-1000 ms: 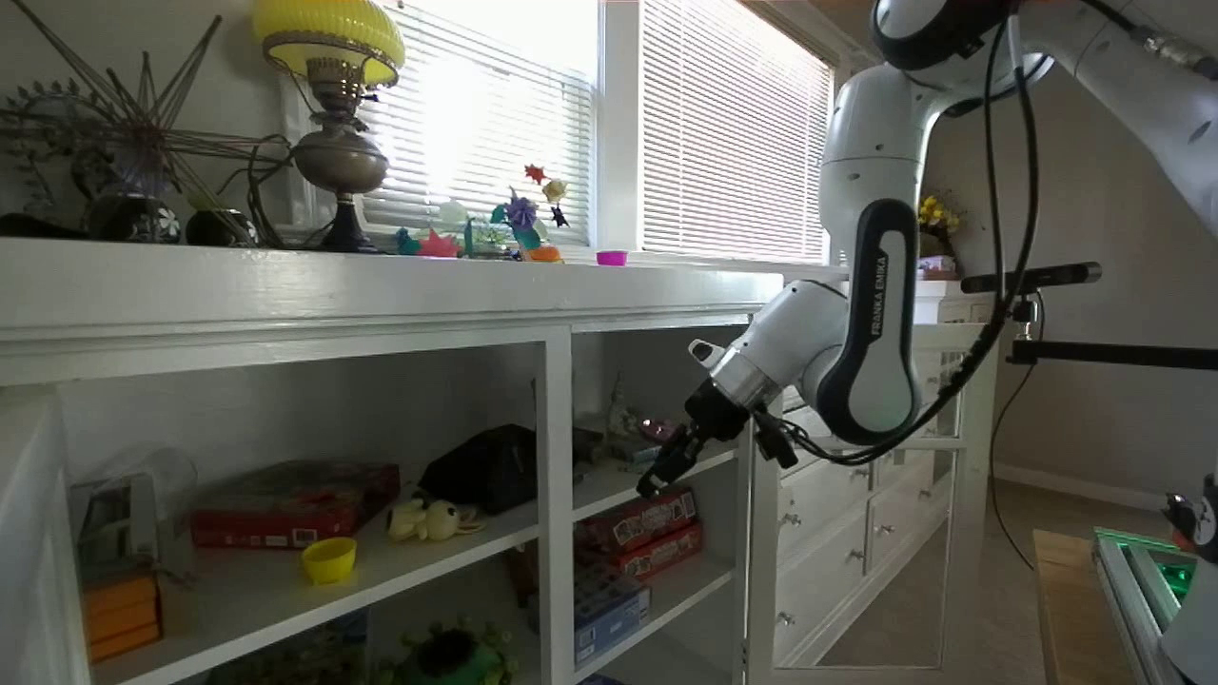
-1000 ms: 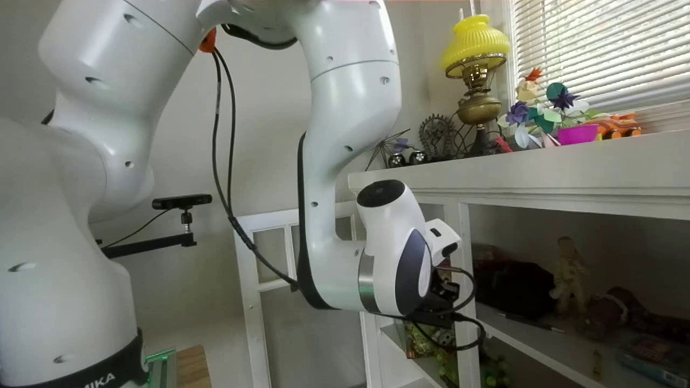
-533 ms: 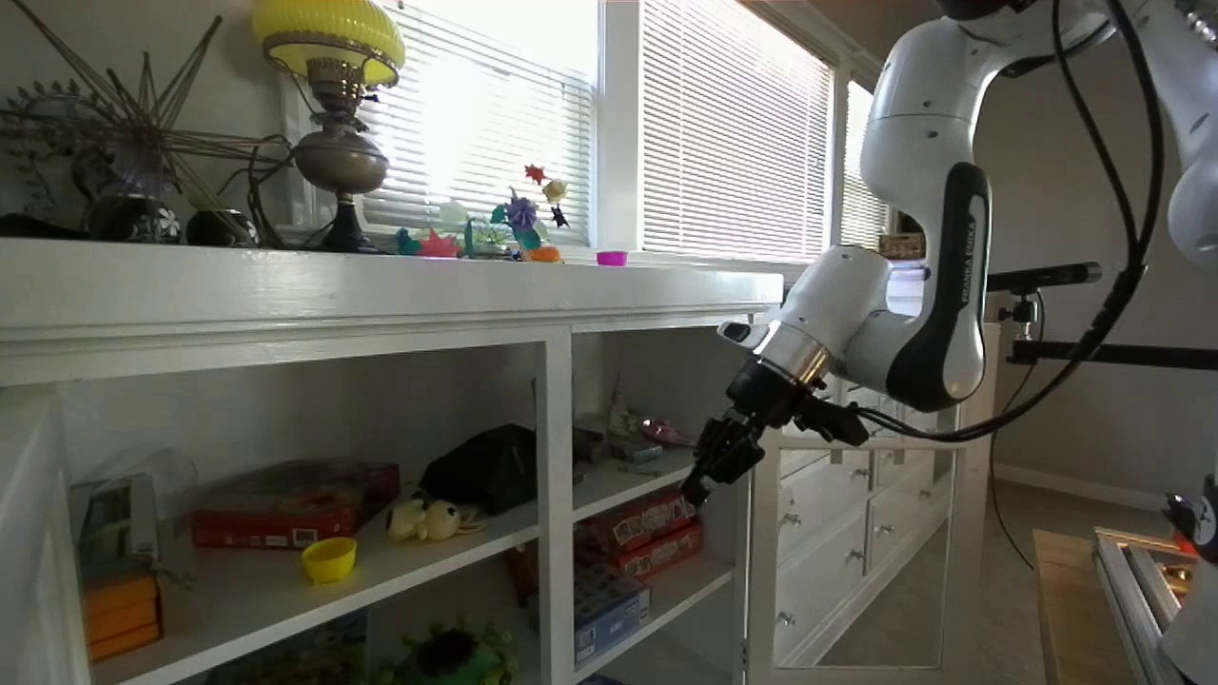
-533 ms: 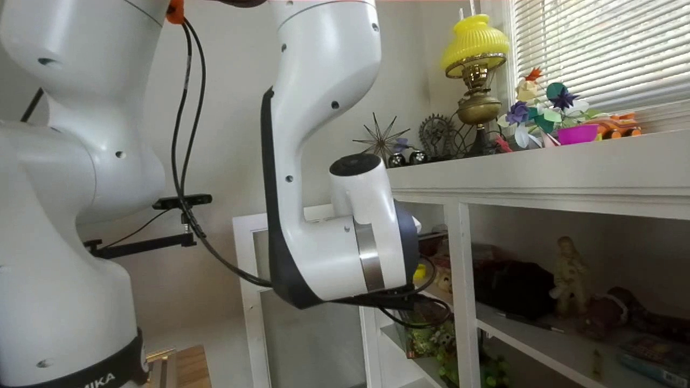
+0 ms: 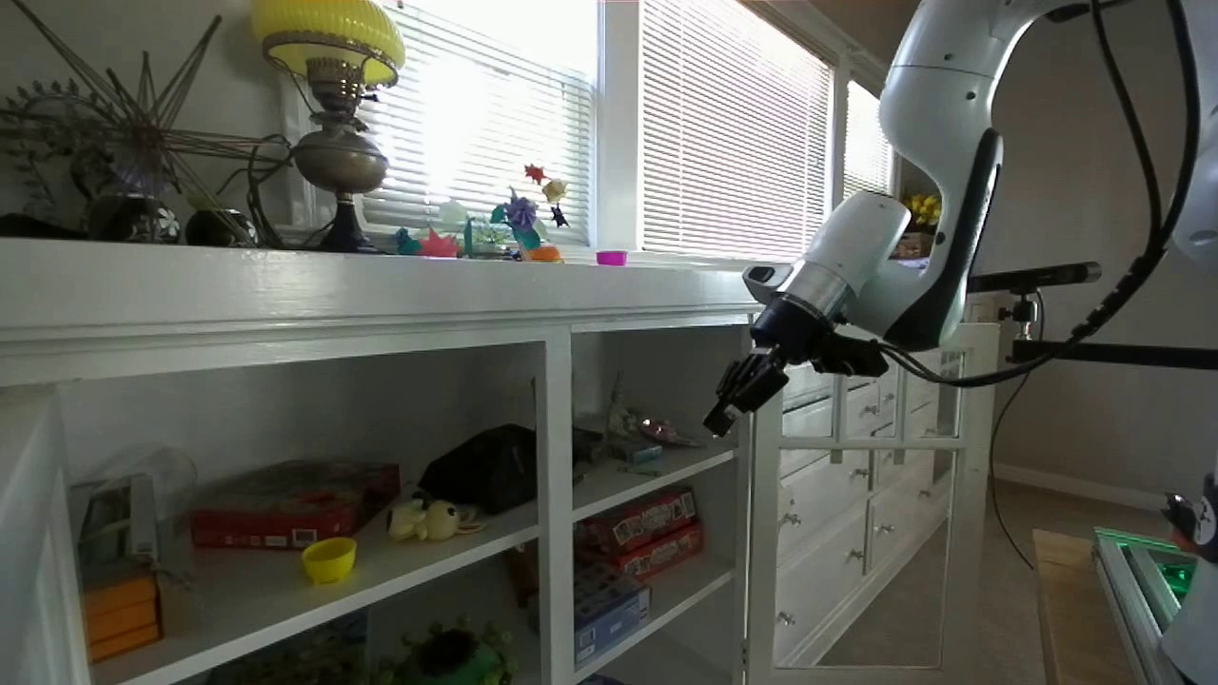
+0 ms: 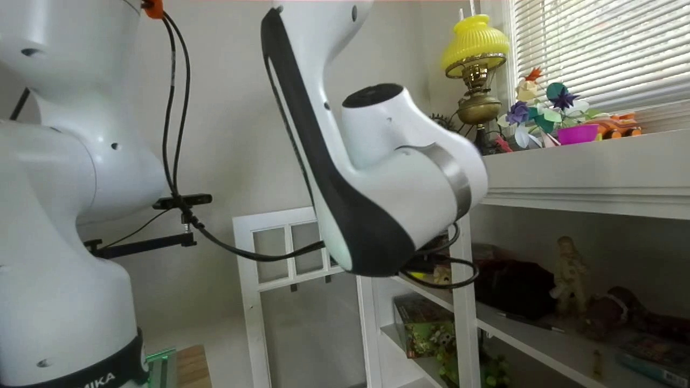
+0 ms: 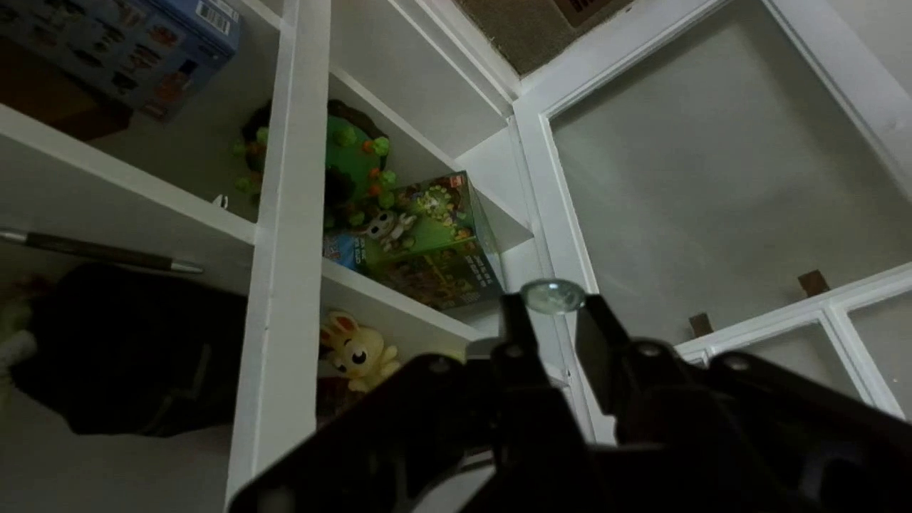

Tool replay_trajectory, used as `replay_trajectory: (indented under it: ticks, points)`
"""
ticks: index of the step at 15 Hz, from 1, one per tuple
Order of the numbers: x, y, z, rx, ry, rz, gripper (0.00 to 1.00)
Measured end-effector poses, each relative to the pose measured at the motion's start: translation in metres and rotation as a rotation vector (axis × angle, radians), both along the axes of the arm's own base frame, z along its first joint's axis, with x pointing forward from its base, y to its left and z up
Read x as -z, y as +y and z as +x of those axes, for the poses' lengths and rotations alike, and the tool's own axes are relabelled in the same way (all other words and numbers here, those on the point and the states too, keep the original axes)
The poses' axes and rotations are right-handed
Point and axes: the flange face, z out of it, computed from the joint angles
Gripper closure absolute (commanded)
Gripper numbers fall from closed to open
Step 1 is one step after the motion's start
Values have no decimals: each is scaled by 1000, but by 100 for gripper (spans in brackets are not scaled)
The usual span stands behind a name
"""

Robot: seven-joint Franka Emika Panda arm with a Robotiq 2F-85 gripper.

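The pincer (image 5: pixel 723 419) grips a disc (image 7: pixel 552 296), clear and round, pinched edge to edge between its fingertips (image 7: pixel 519 328); nothing else seems to touch it; in the wrist view it shows in front of the door frame (image 7: pixel 563 228), which rises at 12 o'clock from it, while a white post (image 7: pixel 288 285) stands at 9.

Holding it well calls, by my judgement, for light, even pressure across its full width, since so slick a piece could spin or pop loose; slow, level turns suit it best, with room left from post and frame.

The disc looks glossy, faintly green, seen at a slant; glass or plastic, I cannot tell; at 10 o'clock a green box (image 7: pixel 442 271) shows flat, printed faces; between 8 and 9 sits a cream bunny (image 7: pixel 358 354), round-headed and smooth; at 2 a flat grey pane (image 7: pixel 712 178) fills that frame; past the post, towards 9, lie a slim pen (image 7: pixel 107 253) and a black bag (image 7: pixel 135 349), limp and creased.

Farther off, in an exterior view and counting from the pincer, two red boxes (image 5: pixel 652 521) lie stacked at 7; a yellow cup (image 5: pixel 328 559), smooth and rounded, sits between 8 and 9; the lamp (image 5: pixel 340 162) at 10 is ribbed yellow above, bulging metal below.
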Motion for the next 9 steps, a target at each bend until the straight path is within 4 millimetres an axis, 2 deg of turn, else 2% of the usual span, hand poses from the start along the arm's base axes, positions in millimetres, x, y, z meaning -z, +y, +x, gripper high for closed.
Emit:
replay_trajectory:
  ticks: [3, 6, 9]
  points:
    - [-39, -34, 9, 33, -4, 58, 94]
    - [-92, -68, 28, 89, -39, 119, 94]
    - [-146, -92, 49, 141, -81, 154, 94]
